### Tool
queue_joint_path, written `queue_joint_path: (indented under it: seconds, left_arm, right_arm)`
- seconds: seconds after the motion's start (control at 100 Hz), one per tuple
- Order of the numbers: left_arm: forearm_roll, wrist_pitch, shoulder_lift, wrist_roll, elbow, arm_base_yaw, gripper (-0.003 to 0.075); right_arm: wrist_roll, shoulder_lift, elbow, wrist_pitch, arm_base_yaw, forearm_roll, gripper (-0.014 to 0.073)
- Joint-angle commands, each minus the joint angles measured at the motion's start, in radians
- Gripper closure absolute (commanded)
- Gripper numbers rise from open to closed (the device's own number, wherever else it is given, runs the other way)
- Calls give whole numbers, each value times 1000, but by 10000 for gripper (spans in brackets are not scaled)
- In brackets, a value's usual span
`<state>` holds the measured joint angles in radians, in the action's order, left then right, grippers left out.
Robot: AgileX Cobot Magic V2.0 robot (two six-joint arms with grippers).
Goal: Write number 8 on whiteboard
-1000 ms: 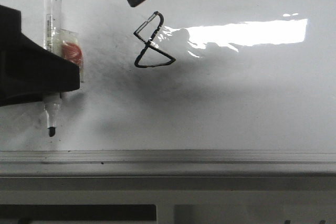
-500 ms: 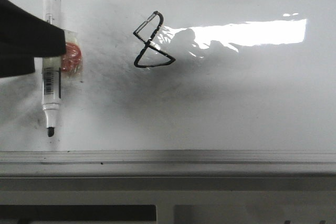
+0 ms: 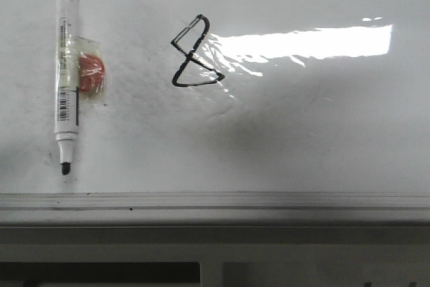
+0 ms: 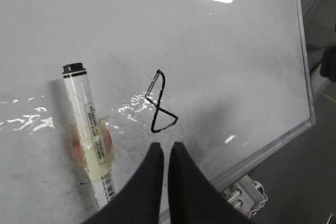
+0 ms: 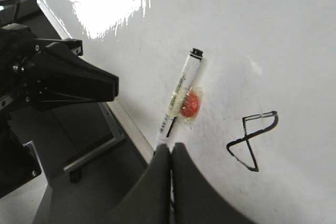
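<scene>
We see 8 (image 3: 195, 52) complete on whiteboard (image 3: 322, 132). Marker (image 3: 66, 78) lies at 9 o'clock from it, axis 12–6, tip at 6. Left gripper (image 4: 163, 153) and right gripper (image 5: 171, 156) both pressed together, empty; left nearer 8.

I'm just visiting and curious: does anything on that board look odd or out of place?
The marker lies uncapped on the whiteboard, with an orange-red lump taped to its side. The number 8 is angular, like two triangles. Nothing looks spilled or broken.
</scene>
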<state>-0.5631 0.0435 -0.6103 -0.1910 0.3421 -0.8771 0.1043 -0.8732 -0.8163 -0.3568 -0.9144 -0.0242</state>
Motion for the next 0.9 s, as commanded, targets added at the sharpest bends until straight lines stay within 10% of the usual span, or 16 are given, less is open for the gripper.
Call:
queue_joint_path:
  seconds: [0.0, 0.89]
  left_arm:
    - [46, 9, 17, -4, 24, 3, 741]
    - [133, -96, 159, 0, -156, 1, 741]
  right_arm:
    - [-1, 76, 41, 164, 2, -52, 658]
    - [-2, 686, 572, 210, 2, -154, 658]
